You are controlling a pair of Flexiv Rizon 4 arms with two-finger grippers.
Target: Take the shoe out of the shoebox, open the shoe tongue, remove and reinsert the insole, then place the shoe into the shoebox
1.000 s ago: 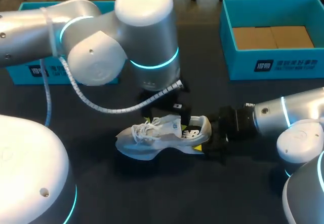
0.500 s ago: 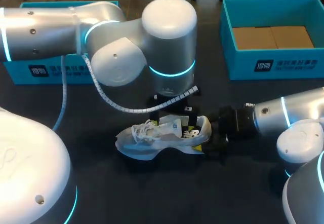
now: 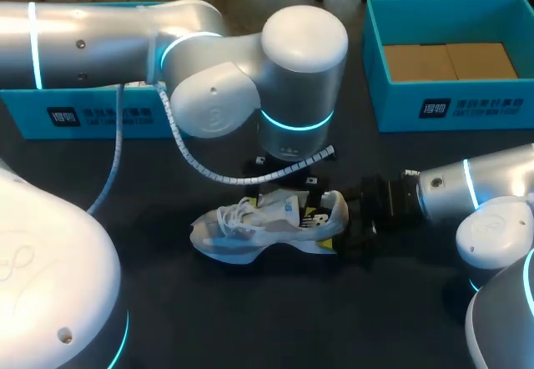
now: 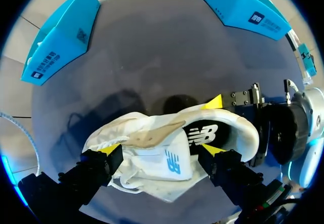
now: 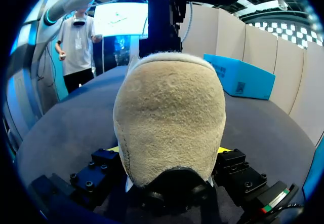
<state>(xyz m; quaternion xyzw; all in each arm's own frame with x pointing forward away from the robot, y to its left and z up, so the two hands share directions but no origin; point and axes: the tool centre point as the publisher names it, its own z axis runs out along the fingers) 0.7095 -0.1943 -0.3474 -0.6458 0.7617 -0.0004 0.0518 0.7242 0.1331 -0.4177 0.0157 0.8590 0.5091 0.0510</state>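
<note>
The shoe is out of the shoebox and sits sole-down on the table, toe toward our left arm's side. Our right gripper has its jaws closed on the padded heel, one finger on each side. Our left gripper hangs just above the opening with its jaws spread wide, one tip by the laces, the other by the collar, gripping nothing. A beige strip runs beside the white tongue; from here we cannot tell whether it is tongue lining or the edge of the upper.

We judge that the tongue is the step in hand. The main risk is the hold on the heel: it is soft padding, so a hard pull forward on the tongue could slide the shoe out of our right jaws or twist it onto its side. The left tip near the laces could snag a loop and drag the whole shoe. Coming down too deep would crush the collar and pin the insole instead of freeing it.
</note>
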